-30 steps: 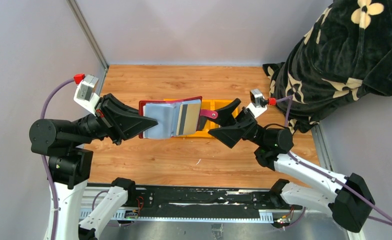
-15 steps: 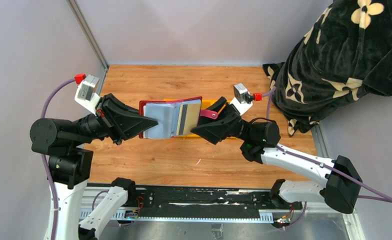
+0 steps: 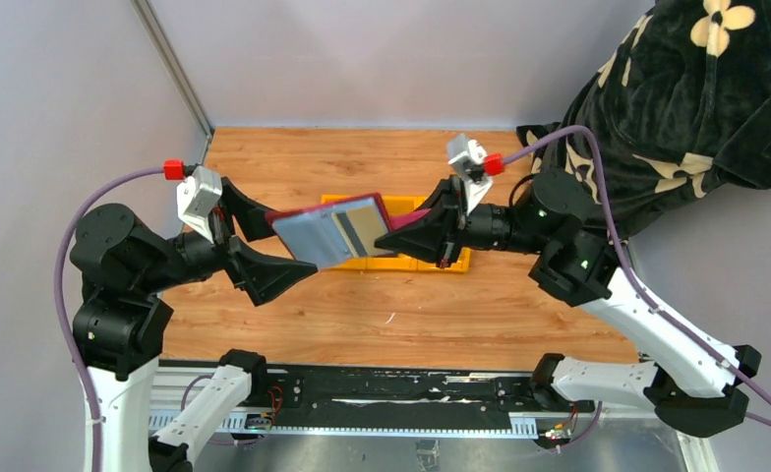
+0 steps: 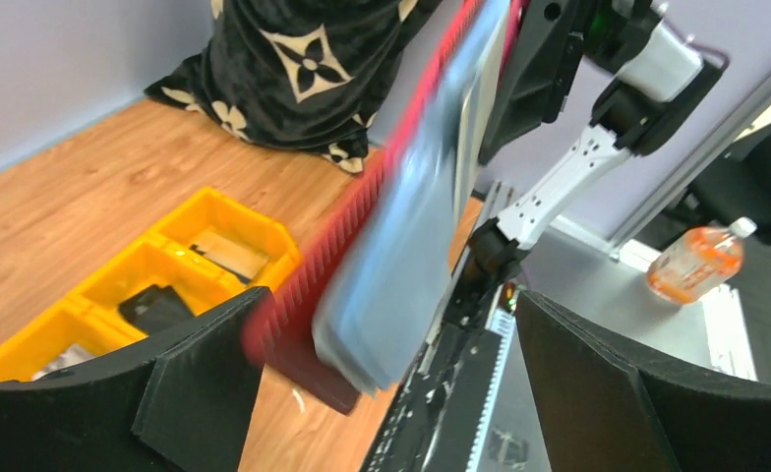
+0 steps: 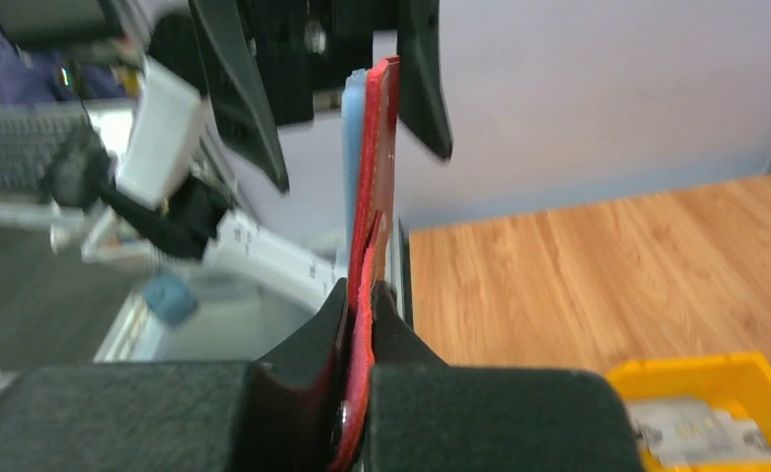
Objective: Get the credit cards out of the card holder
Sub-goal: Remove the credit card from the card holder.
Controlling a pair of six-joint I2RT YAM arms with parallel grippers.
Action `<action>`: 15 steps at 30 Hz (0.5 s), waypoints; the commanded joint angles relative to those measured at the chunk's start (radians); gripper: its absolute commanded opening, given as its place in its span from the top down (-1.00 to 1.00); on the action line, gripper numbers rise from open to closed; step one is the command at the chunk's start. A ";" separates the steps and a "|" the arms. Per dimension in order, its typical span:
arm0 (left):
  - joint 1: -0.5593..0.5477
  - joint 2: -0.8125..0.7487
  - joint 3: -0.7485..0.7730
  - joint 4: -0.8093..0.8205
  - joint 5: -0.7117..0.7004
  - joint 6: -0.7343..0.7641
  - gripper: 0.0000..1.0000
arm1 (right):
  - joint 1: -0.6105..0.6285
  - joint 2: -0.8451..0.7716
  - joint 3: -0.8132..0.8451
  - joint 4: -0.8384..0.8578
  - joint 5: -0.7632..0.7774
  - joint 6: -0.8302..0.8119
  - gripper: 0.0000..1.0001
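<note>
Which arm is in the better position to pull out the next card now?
Left, probably. The left gripper is open, one finger on each side of the card holder, so it is free. The right gripper is shut on the holder and carries it.

My top camera hangs high behind both arm bases, looking down and forward over the brown wooden table (image 3: 382, 315). It is the far view and takes in most of both arms. The left wrist camera sits behind the left pincer (image 4: 386, 295) and looks out between its fingers. The dark red leather-like folding card holder (image 4: 391, 265) fills that gap, close and blurred, with the yellow three-compartment plastic tray (image 4: 234, 204) below and beyond the fingertips. The right wrist camera looks along the right pincer (image 5: 360, 290), edge-on to that holder, facing what I take to be the left arm (image 5: 160, 118), smeared. All three views share holder and tray.
</note>
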 commanded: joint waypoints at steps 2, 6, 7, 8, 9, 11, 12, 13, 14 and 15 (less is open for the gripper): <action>0.005 0.021 0.080 -0.176 -0.005 0.242 -1.00 | 0.011 0.160 0.182 -0.758 -0.130 -0.342 1.00; 0.005 0.012 0.004 -0.179 0.053 0.282 -1.00 | 0.029 0.263 0.290 -0.887 -0.150 -0.412 1.00; 0.005 0.006 -0.018 -0.179 0.055 0.291 -1.00 | 0.035 0.281 0.310 -0.900 -0.152 -0.426 1.00; 0.005 0.001 -0.063 -0.185 0.065 0.303 -1.00 | 0.044 0.299 0.336 -0.919 -0.154 -0.442 1.00; 0.005 0.002 -0.092 -0.198 0.086 0.320 -1.00 | 0.050 0.318 0.362 -0.940 -0.159 -0.457 1.00; 0.003 0.007 -0.149 -0.214 0.118 0.338 -1.00 | 0.063 0.359 0.416 -0.978 -0.167 -0.476 1.00; -0.001 0.009 -0.172 -0.223 0.125 0.356 -1.00 | 0.075 0.379 0.440 -0.994 -0.173 -0.486 1.00; -0.009 0.011 -0.192 -0.233 0.114 0.383 -1.00 | 0.085 0.398 0.462 -1.005 -0.177 -0.495 1.00; -0.017 0.011 -0.206 -0.242 0.102 0.406 -0.99 | 0.095 0.414 0.481 -1.015 -0.178 -0.504 1.00; -0.022 0.011 -0.214 -0.258 0.089 0.436 -0.98 | 0.104 0.435 0.505 -1.029 -0.178 -0.512 1.00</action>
